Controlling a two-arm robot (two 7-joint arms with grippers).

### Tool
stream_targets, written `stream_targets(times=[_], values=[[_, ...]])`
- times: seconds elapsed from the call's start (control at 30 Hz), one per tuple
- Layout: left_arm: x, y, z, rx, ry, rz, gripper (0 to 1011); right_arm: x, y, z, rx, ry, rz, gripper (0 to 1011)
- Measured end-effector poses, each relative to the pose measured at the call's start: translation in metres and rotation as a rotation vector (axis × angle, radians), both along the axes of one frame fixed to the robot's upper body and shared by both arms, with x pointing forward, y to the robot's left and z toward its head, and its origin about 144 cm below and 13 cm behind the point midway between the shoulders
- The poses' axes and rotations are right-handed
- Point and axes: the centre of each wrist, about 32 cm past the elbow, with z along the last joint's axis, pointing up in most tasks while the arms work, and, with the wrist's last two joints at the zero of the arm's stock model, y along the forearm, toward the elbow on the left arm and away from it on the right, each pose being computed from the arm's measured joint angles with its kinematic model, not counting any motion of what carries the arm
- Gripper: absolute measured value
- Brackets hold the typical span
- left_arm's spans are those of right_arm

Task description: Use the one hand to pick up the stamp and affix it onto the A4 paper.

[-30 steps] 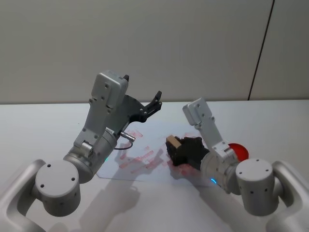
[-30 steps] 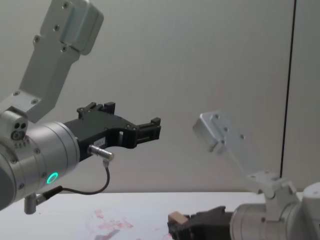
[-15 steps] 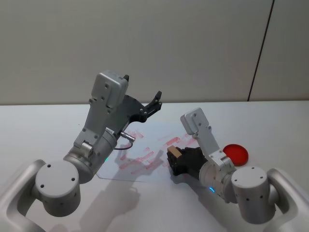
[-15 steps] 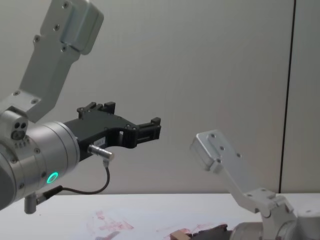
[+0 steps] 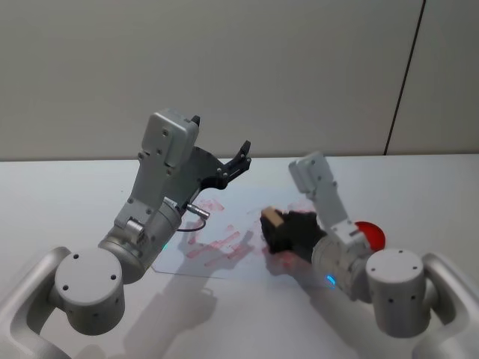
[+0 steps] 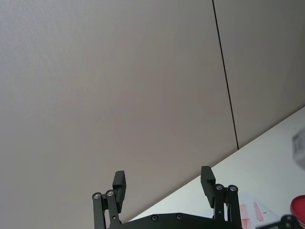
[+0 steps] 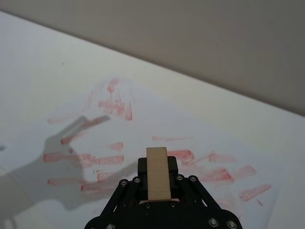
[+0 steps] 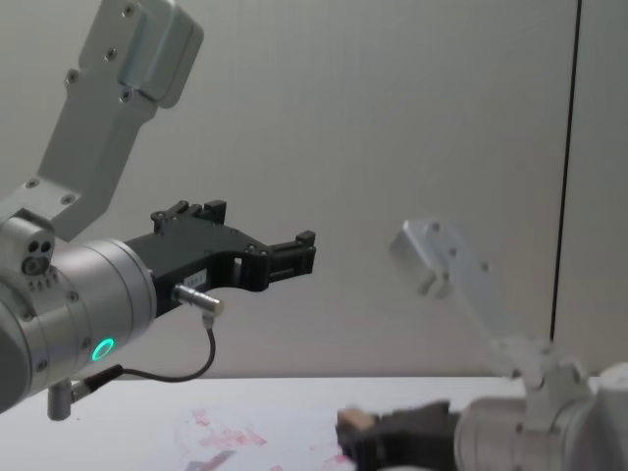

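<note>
My right gripper (image 5: 275, 226) is shut on the stamp (image 5: 269, 218), a light-tan wooden block that sticks out between its black fingers (image 7: 174, 168). The stamp (image 7: 158, 179) hangs a little above the right part of the A4 paper (image 5: 213, 243), a white sheet covered with smeared red prints (image 7: 107, 160). In the chest view the stamp (image 8: 355, 422) shows just above the table's surface. My left gripper (image 6: 163, 182) is open and held high over the far left of the paper, away from the stamp.
A round red disc (image 5: 371, 234) lies on the white table (image 5: 60, 202) to the right of the paper, partly behind my right arm. A grey wall with a dark vertical seam (image 5: 404, 75) stands behind the table.
Half a second ago my right gripper had dipped with the stamp down toward the paper; now it has risen again. The left arm has not moved.
</note>
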Motion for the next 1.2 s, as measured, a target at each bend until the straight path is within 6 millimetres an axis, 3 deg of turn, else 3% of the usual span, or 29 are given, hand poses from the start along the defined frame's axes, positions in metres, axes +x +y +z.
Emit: stream_targets(times=[0.17,0.47,0.83,1.2], values=[[0.000,0.000,0.000,0.000,0.000,0.000,1001,0.001,-0.008,0.015,0.044,-0.053,-0.016,219],[0.000,0.000,0.000,0.000,0.000,0.000,1001,-0.008,-0.044,0.034,0.082,-0.109,-0.092,219],[0.000,0.000,0.000,0.000,0.000,0.000,1001,-0.026,-0.094,0.031,0.023,-0.094,-0.197,219],[0.000,0.000,0.000,0.000,0.000,0.000,1001,-0.030,-0.112,0.023,-0.030,-0.072,-0.223,218]])
